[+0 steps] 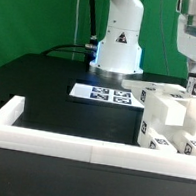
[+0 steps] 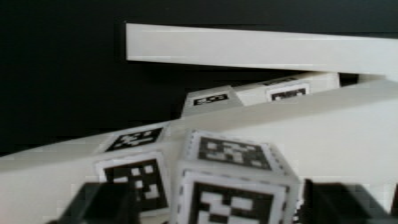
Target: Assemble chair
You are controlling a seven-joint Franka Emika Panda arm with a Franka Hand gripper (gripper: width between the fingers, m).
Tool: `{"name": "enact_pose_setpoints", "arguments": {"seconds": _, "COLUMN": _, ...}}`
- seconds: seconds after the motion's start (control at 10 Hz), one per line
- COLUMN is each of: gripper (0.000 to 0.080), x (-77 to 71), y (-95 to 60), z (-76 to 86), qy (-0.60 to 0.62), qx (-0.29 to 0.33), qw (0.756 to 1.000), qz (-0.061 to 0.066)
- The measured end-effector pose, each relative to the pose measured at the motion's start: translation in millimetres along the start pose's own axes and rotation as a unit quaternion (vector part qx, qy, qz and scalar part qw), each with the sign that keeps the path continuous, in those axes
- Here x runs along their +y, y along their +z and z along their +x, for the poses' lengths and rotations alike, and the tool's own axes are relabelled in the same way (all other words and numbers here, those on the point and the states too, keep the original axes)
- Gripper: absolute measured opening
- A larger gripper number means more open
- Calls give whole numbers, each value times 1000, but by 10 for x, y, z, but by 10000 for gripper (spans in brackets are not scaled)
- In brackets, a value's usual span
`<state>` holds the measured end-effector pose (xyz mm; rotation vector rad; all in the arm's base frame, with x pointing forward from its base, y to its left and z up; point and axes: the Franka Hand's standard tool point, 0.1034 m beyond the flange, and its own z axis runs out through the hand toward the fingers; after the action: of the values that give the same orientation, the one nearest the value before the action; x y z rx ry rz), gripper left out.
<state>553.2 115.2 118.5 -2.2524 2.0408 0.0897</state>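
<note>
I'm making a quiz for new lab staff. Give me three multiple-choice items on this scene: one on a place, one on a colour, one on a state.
1. Where does the marker board lie?
A) at the exterior view's far left
B) before the robot's base
C) on a shelf

2. What colour are the chair parts?
A) white
B) brown
C) green

3. How do the pincer fingers stand?
A) flat on the marker board
B) gripping a screwdriver
C) either side of a tagged part

Key:
1 B, it lies flat just before the base.
2 A, every block is white.
3 C, the wrist view shows a dark finger at each side.
</note>
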Motion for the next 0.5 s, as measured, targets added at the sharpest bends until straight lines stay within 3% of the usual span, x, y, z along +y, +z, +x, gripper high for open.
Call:
{"name": "enact_pose_setpoints", "arguments": {"seconds": 0.1, "gripper": 510, "x": -7, "y": -9, "z": -25, "qy": -71, "qx": 2, "qw": 997, "qz": 0}}
{"name": "enact_pose_setpoints", "arguments": {"seconds": 0.2, "gripper": 620, "x": -17, "y": -24, "z": -45, "qy": -145, "qx": 2, "qw": 989, "qz": 2}}
{"name": "enact_pose_setpoints", "arguments": {"seconds": 0.5, "gripper": 648, "x": -16, "y": -22, "z": -81, "qy": -300, "qx": 3, "qw": 954, "qz": 2}}
